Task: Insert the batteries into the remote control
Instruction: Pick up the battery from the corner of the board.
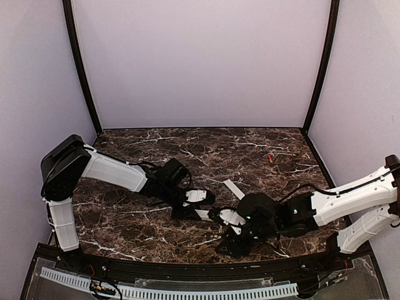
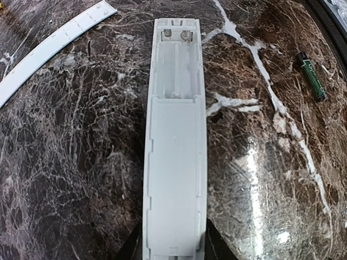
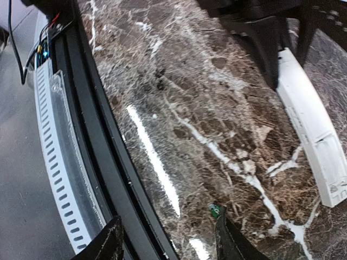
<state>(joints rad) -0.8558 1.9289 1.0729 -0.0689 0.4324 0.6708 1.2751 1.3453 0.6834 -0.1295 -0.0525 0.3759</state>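
My left gripper (image 2: 173,254) is shut on the near end of the remote control (image 2: 174,162), a long white bar lying on the marble. Its open recess (image 2: 176,67) at the far end is empty and shows two spring contacts. A dark battery with a green label (image 2: 312,76) lies to the right of the remote. My right gripper (image 3: 168,244) is open low over the table near its front edge. The battery's green end (image 3: 215,210) shows just inside its right finger (image 3: 233,238). A red battery (image 1: 270,158) lies far back right.
The flat white cover strip (image 2: 49,46) lies left of the remote and also shows in the top view (image 1: 234,189). The table's black front rail (image 3: 92,135) and a white slotted strip (image 3: 59,162) run just beside my right gripper.
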